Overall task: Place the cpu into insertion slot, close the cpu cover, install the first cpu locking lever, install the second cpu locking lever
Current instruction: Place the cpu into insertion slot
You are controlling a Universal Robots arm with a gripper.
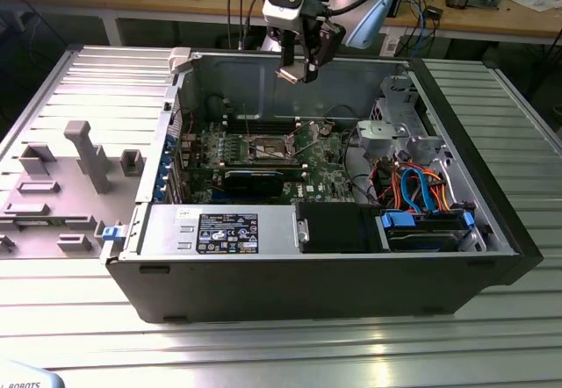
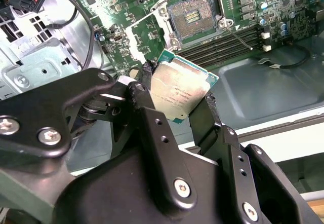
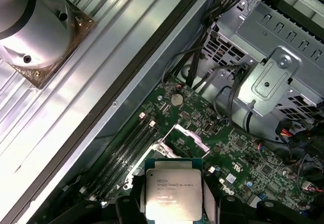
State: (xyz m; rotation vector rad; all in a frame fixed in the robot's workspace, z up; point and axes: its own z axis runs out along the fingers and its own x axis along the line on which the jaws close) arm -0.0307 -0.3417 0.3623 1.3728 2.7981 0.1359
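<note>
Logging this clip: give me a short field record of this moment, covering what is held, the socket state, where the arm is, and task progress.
held: cpu, metal top visible in both wrist views
grasp: gripper, jaws shut on the cpu's opposite edges
position: above the open computer case, clear of the motherboard
socket: insertion slot empty, dark centre exposed
progress: cpu not yet placed in the slot
</note>
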